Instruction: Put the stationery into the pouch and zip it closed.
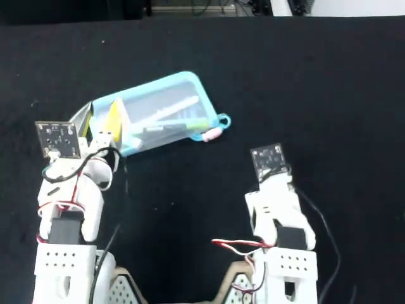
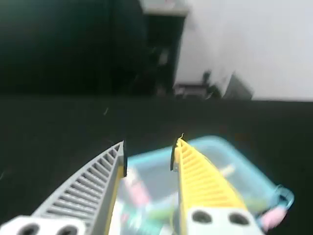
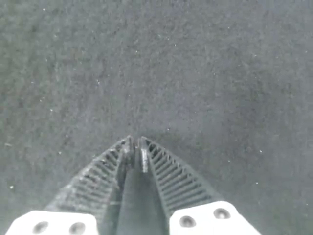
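The light-blue see-through pouch (image 1: 166,101) lies tilted on the black table, left of centre. Inside it are a white pen (image 1: 169,110) and a green marker (image 1: 187,125). Its pink zip pull (image 1: 214,133) and blue ring (image 1: 224,120) hang off its right end. My left gripper (image 1: 102,107) is open at the pouch's left end, its yellow finger (image 1: 114,119) over the pouch and its grey finger (image 1: 83,116) just outside the edge. From the left wrist, the pouch (image 2: 222,156) lies past the spread left gripper (image 2: 149,144). My right gripper (image 3: 135,140) is shut on nothing over bare table.
The right arm (image 1: 278,202) stands at the front right, well apart from the pouch. Black cloth (image 1: 304,88) covers the table to the right of and behind the pouch. Both arm bases sit at the front edge.
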